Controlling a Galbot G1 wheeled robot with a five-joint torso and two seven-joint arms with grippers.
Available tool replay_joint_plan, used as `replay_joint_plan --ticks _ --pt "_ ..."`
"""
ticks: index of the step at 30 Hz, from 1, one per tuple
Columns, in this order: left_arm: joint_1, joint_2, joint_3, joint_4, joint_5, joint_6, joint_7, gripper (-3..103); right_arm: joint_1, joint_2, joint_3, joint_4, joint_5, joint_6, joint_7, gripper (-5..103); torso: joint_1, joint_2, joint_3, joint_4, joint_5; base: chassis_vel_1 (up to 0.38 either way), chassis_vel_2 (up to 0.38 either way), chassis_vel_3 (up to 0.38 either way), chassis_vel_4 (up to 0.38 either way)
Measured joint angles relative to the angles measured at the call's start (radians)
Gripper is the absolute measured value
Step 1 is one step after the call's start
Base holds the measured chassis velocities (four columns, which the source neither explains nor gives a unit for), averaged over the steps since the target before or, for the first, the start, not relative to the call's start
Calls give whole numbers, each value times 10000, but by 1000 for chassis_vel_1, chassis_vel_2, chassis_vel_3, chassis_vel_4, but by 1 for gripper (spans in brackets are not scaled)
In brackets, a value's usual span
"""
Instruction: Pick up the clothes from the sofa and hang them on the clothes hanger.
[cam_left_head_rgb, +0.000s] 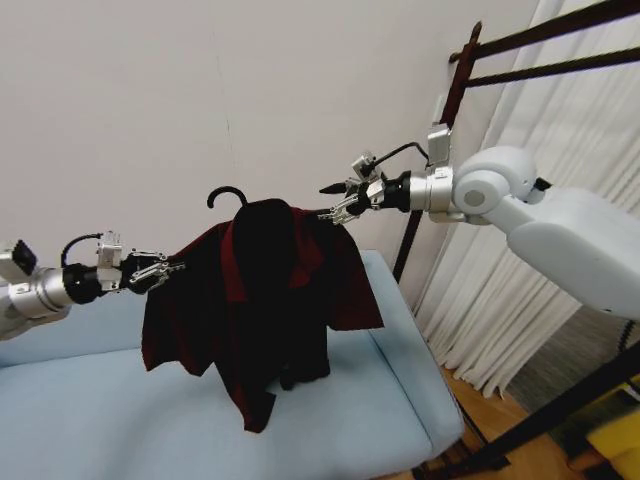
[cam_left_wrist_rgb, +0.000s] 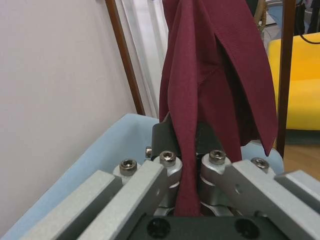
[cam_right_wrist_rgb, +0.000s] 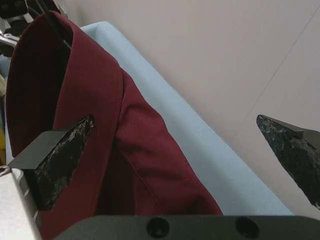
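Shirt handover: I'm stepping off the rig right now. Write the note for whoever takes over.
The left gripper is shut on the shirt, pinching fabric at the shoulder on the robot's left.
The right gripper is open, with its fingers spread beside the shirt's other shoulder and gripping nothing.
The shirt is off the sofa, draped on a black hanger and held in the air above the seat. The hanger's hook is free.
Done: pickup.
Left: get the hook onto the dark rack on the robot's right.
I cannot tell what carries the hanger's right end.
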Motion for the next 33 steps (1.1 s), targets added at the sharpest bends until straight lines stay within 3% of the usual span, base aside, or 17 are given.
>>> replay_joint_plan --ticks 10,11,13,14,15,16,19,21,27,28,31,32,33 --pt "-55 -1 -5 130 268 -201 618 2 521 132 -904 127 8 -9 -102 99 -1 0 0 -1 2 0 0 0 0" --pt "-55 -31 -5 158 348 -255 766 2 665 161 -1080 142 26 -10 -130 90 -1 0 0 0 2 0 0 0 0" --pt "-54 -69 -3 204 433 -314 902 2 804 179 -1215 146 71 -10 -150 90 0 0 0 0 2 0 0 0 0" --pt "-53 -79 -2 216 455 -325 929 2 851 181 -1263 147 94 -10 -157 80 -1 0 0 0 1 0 0 0 0" --pt "-53 -99 -2 242 491 -352 984 2 927 182 -1339 150 138 -11 -173 80 0 0 0 0 1 0 0 0 0" --pt "-50 -131 2 280 533 -407 1057 2 1050 180 -1472 175 233 -21 -195 69 0 0 0 -1 1 0 0 0 0" --pt "-55 -169 8 315 558 -447 1108 2 1145 168 -1611 226 294 -35 -212 69 -1 0 0 -2 1 0 0 0 0" --pt "-82 -191 17 327 565 -466 1138 2 1179 162 -1716 300 359 -49 -226 52 0 0 0 -1 1 0 0 0 0" --pt "-109 -231 31 332 567 -478 1148 2 1219 180 -1886 499 546 -62 -200 36 -1 0 0 -1 2 0 0 0 0" --pt "-103 -243 31 332 570 -482 1158 2 1219 189 -1887 518 567 -61 -180 25 -1 0 0 -1 1 0 0 0 0" --pt "-89 -265 31 330 578 -491 1160 2 1220 196 -1887 551 604 -62 -154 25 -1 0 0 0 1 0 0 0 0" --pt "-85 -282 32 333 578 -503 1160 2 1217 189 -1887 603 643 -62 -117 15 0 0 0 0 1 0 0 0 0" --pt "-85 -293 34 336 579 -510 1160 2 1210 169 -1887 664 668 -62 -97 15 0 0 0 -1 1 0 0 0 0"
